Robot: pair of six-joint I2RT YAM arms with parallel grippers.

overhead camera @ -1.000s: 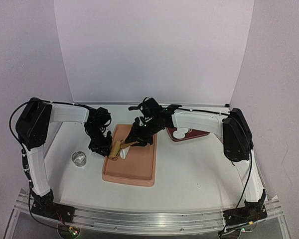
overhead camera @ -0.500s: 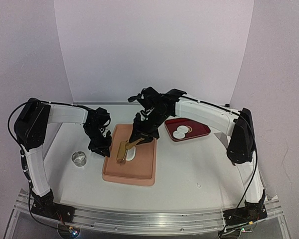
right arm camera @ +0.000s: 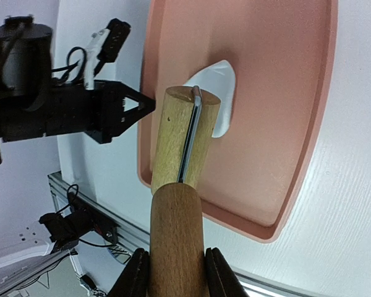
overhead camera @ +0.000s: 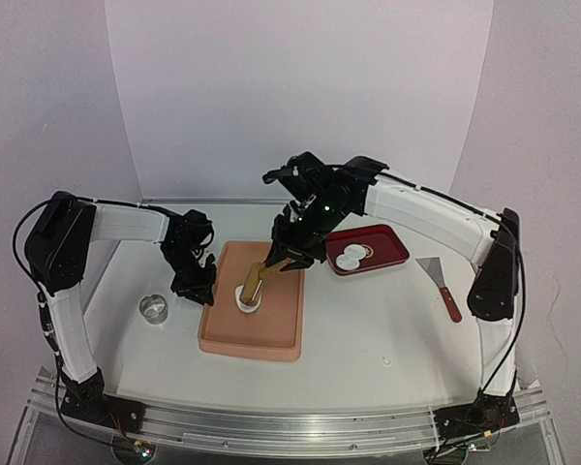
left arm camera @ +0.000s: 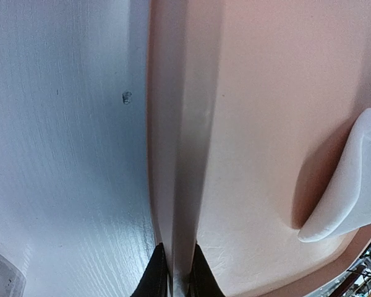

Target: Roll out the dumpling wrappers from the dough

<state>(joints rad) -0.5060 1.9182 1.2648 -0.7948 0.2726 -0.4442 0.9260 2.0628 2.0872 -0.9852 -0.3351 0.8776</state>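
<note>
The left fingers (overhead camera: 198,289) are clamped shut on the left rim of the pink tray (overhead camera: 271,344), which sits on the white counter (overhead camera: 368,329). The right fingers (overhead camera: 289,260) grip the handle of a wooden rolling pin (overhead camera: 257,281), which is held tilted with its lower end at the dough (overhead camera: 249,300). The dough is a flattened white piece near the tray's middle. Right of the tray, two dumpling wrappers (overhead camera: 349,259) lie in a red tray (overhead camera: 392,247), with a scraper (overhead camera: 441,286) beyond it. A clear cup stands left of the pink tray.
</note>
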